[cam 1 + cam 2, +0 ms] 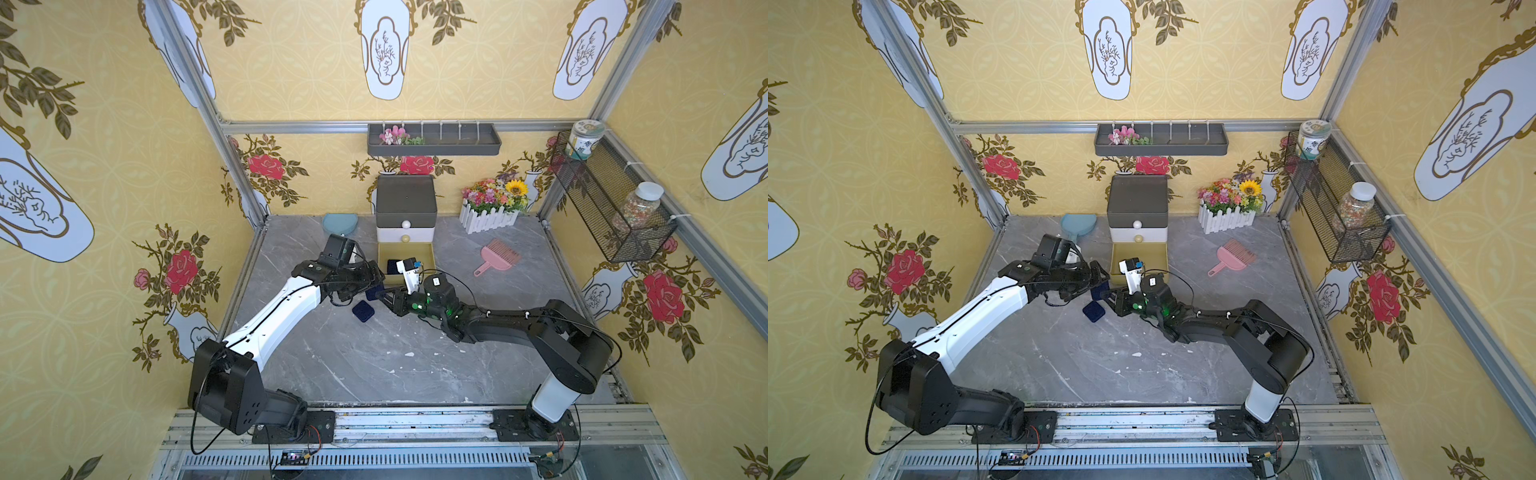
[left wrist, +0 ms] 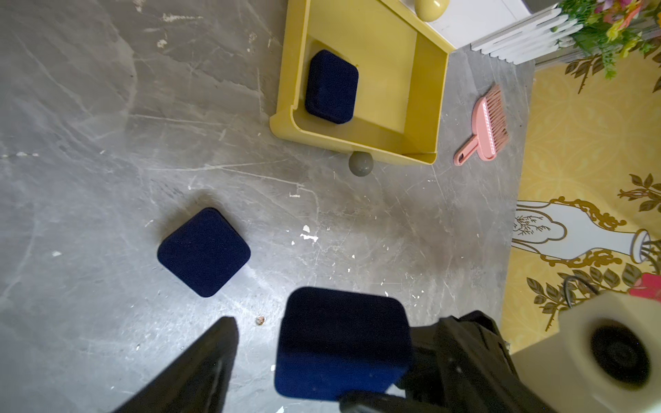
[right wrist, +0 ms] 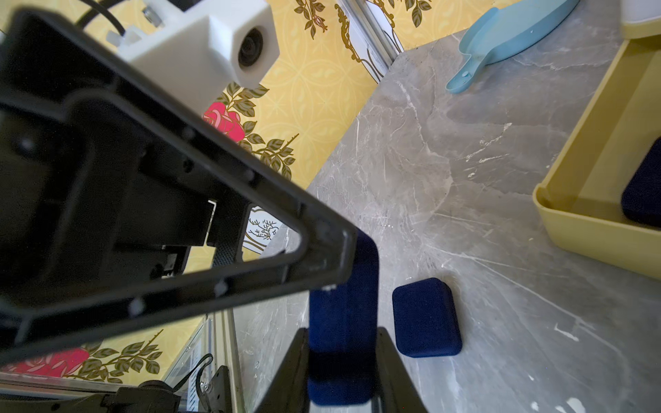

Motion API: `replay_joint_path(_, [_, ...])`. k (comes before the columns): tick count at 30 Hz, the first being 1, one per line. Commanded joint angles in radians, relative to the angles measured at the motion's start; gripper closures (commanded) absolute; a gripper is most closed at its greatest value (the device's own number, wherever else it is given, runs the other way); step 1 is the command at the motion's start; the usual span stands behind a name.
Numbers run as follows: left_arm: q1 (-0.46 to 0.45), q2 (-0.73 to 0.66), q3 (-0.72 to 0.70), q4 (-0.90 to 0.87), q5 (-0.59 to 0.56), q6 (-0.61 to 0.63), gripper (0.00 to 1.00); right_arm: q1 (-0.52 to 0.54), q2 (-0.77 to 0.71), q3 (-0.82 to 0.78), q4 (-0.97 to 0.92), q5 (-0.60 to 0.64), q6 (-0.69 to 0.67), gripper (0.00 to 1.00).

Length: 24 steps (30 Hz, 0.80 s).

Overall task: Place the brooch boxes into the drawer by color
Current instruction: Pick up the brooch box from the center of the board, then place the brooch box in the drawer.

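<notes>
right pincer (image 3: 343,330) clamps navy box (image 3: 341,300), left pincer (image 2: 332,332) spread

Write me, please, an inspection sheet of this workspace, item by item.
Surface: grey marble-pattern tabletop, with white chips and scuffs.
Job's things: three navy velvet boxes: first box inside the open olive-yellow drawer; second box flat on the tabletop; held box off the tabletop.
Clutter: pink plastic brush, light blue dustpan, flower planter with white fence.
Grippers: left gripper open beside the held box; right gripper shut on it.
Cables: black cable loops above the right wrist.
Surroundings: yellow floral walls; dark grey wall tray; black wire basket.
</notes>
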Motion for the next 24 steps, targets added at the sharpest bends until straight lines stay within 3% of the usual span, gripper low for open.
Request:
replay_joint_path(1, [0.004,-0.016,0.016,-0.032,-0.078,0.026,0.02,-0.033,-0.03,-0.022,0.036,0.013,0.021,0.79])
replay_joint_path(7, [0.043,-0.053,0.003,-0.058,-0.135,0.062,0.0,-0.156,-0.089,-0.023,-0.126,0.05,0.027,0.79])
replay_joint_path(15, [0.059,-0.05,-0.112,-0.027,-0.114,0.091,0.0,-0.32,-0.016,0.094,-0.312,0.06,0.008,0.8])
replay_joint_path(24, [0.06,-0.024,-0.138,-0.001,-0.092,0.09,0.0,-0.339,0.126,0.267,-0.421,0.076,-0.046,0.8])
